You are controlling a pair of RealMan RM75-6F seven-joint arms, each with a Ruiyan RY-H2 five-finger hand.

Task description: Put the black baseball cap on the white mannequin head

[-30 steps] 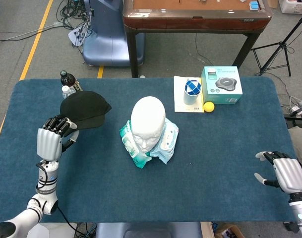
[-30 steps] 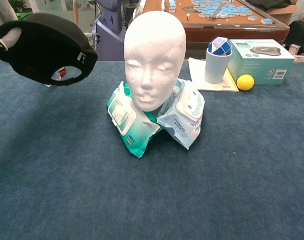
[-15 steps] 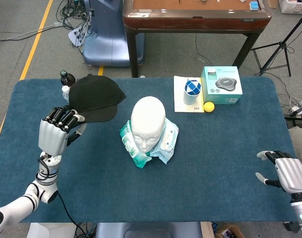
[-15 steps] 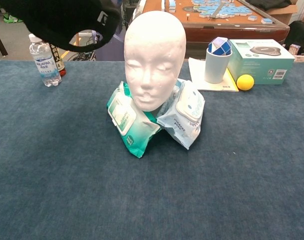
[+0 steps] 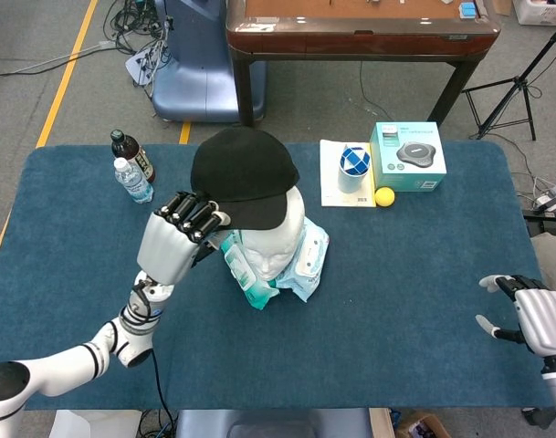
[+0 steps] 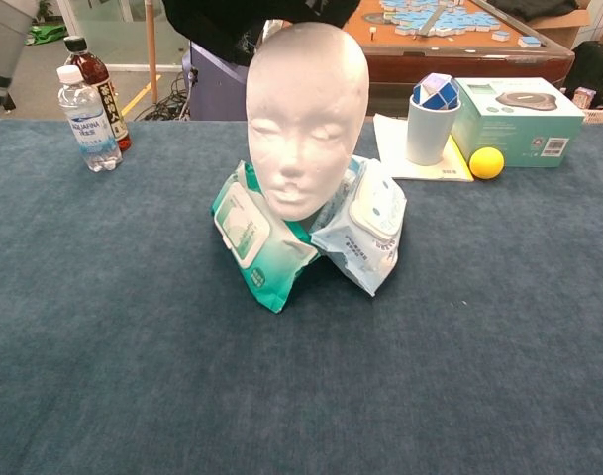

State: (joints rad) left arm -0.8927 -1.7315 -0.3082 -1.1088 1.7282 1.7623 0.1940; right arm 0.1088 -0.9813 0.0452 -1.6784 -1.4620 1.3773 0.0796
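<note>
Your left hand (image 5: 179, 239) is up high now, fingers (image 5: 194, 212) curled tight around the brim of the black fabric baseball cap (image 5: 244, 176), and your left forearm slants down toward the table's near-left corner. Your right hand (image 5: 530, 315) sits low at the far right edge, palm holding nothing, fingers spread apart.

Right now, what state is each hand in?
Left hand: holding the black baseball cap by its brim, above the mannequin head.
Right hand: open, holding nothing.
</note>
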